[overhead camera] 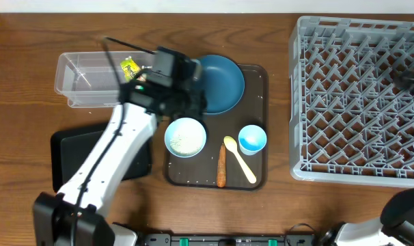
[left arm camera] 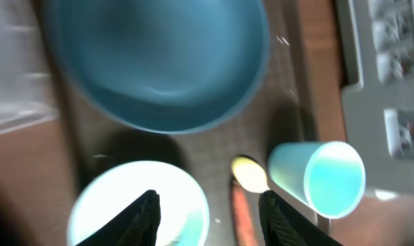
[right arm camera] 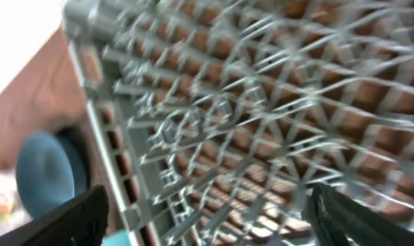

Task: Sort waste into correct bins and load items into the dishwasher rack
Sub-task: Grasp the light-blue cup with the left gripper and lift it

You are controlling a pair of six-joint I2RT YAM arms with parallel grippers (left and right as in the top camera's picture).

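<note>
Inspector: Waste first, where does it lie?

Operator: The yellow-green snack wrapper (overhead camera: 130,67) is inside the clear tub (overhead camera: 84,80), toward the tub's 2 o'clock corner. The carrot (overhead camera: 221,166) lies on the brown serving tray (overhead camera: 261,82), at the 6 o'clock edge. Its upper end is just beside the bowl end of the pale yellow spoon (overhead camera: 240,160). The black tray (overhead camera: 74,147) sits at 6 o'clock from the tub, and the left arm crosses over a part of it.

Inspector: And the dishes?

Operator: They are all on that same serving tray. The dark blue plate (overhead camera: 221,82) is at 12 o'clock, the light blue bowl (overhead camera: 185,137) at 8 o'clock, and the light blue cup (overhead camera: 252,139) at 4 o'clock with its mouth facing up. The grey rack (overhead camera: 357,102) stands on the table (overhead camera: 29,41) at 3 o'clock from the serving tray, apart from it.

Inspector: How are the fingers?

Operator: The left gripper (left arm camera: 207,219) hangs over the serving tray, between the plate and the bowl. Its fingers (left arm camera: 142,219) are partly open and nothing is between them. The right gripper (right arm camera: 208,205) is above the rack. Its fingers (right arm camera: 70,219) are wide apart and hold nothing, though this wrist view is blurred
</note>
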